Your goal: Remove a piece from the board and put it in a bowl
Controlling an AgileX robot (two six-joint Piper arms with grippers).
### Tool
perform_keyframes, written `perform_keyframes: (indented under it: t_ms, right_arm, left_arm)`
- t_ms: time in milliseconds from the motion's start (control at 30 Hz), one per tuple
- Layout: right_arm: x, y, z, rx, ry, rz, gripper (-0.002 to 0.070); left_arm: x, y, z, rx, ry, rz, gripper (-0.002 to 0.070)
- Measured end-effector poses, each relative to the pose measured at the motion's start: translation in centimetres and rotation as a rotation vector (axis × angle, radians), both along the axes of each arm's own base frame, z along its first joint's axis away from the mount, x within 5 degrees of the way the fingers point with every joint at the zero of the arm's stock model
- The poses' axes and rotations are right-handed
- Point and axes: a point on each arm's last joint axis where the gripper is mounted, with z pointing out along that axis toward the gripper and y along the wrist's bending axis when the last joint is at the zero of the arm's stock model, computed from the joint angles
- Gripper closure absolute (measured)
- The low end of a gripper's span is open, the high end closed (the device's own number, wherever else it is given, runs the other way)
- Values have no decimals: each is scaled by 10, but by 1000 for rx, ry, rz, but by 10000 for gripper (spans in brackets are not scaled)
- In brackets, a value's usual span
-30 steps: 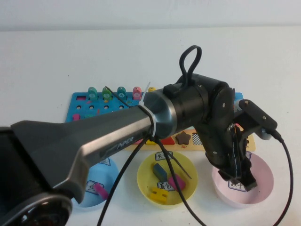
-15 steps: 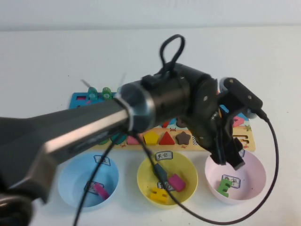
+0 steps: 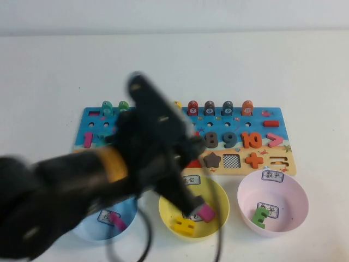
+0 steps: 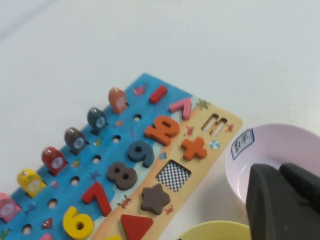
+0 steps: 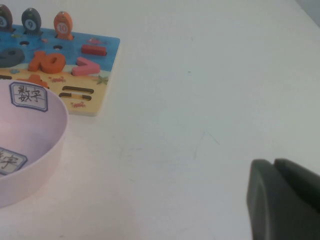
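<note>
The light green "E"-shaped piece (image 3: 260, 216) lies inside the pale pink bowl (image 3: 299, 215), beside its lower label. The board (image 3: 256, 117) lies behind the three bowls. My left gripper (image 3: 188, 204) is blurred, over the yellow bowl to the left of the pink bowl. In the left wrist view the left gripper (image 4: 281, 172) is shut and empty, with the pink bowl (image 4: 285, 145) and board (image 4: 227, 125) beyond it. My right gripper (image 5: 275, 167) is shut over bare table, to the right of the pink bowl (image 5: 35, 145) and board (image 5: 97, 100). It is outside the high view.
A yellow bowl (image 3: 218, 191) holding pink and yellow pieces sits at the front middle. A light blue bowl (image 3: 128, 210) at the front left is largely hidden by my left arm. White table surrounds the board.
My left arm has drawn back from the pink bowl to the left, over the yellow bowl. The green "E"-shaped piece it let go of now lies in the pink bowl.
</note>
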Motion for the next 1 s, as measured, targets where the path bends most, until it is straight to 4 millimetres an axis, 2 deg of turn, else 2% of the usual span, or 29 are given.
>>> perform_keyframes:
  t_ms: [133,267,433,633,733,867,1000]
  right_arm:
    - [0,0,0,0,0,0,694]
    - [0,0,0,0,0,0,694]
    - [0,0,0,0,0,0,694]
    - [0,0,0,0,0,0,694]
    - [0,0,0,0,0,0,694]
    - [0,0,0,0,0,0,694]
    - [0,0,0,0,0,0,694]
  left_arm:
    - [-35,45,7,-113,-99,15,675]
    - [-66,82,-3,-176,-151,18,675]
    - [-102,125,-14,-252,-210,9,675]
    - [-135,164,-28,-394,-326,3,675]
    - [-144,175,-37,-432,-392,4,676]
    - [-140,176,-62,-383,-441,55,676]
    - [-128,180,-92,-370,-439,264,676]
